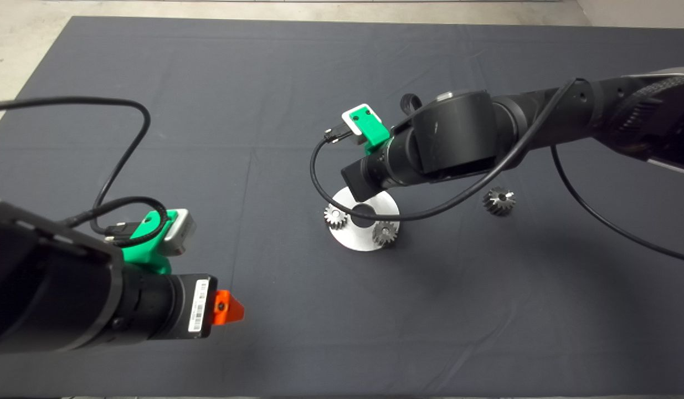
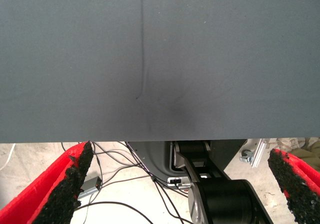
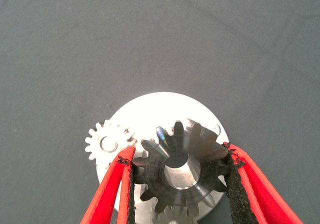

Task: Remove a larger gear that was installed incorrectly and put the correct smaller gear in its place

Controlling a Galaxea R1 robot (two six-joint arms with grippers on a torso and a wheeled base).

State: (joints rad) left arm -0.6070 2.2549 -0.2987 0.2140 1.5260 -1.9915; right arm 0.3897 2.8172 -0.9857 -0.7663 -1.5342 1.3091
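Dark grey cloth, the mat (image 1: 209, 111), covers the bench almost edge to edge in the head view, with pale floor (image 1: 20, 33) showing past its far corner. Near the mat's middle lies a round silver plate (image 1: 359, 241); a small silver gear (image 1: 335, 216) sits at one side of it and another small gear (image 1: 385, 233) at the other. The right arm reaches in over this plate and hides its own claw there. Well apart from the plate, under that arm, a gear (image 1: 498, 200) with coarse slanting teeth lies alone on the mat; its bore faces upward.

From the left wrist, the left claw (image 2: 180, 184) hangs released, its pads (image 2: 67, 184) spread far apart, beyond the mat's near edge. Past them show cables (image 2: 130, 184) on the pale floor and part of the robot's black base (image 2: 225, 199).

From the right wrist, the right claw (image 3: 181, 176) is clenched on the smaller gear (image 3: 181, 171), one pad (image 3: 129, 184) on each side of its toothed rim. This dark cone-shaped gear has its bore pointing straight at the camera, its axis standing upright over the plate (image 3: 150, 114). Just beside the claw, a silver straight-toothed gear (image 3: 106, 143) overhangs the plate's rim. Around the plate lies only plain grey cloth (image 3: 75, 44).
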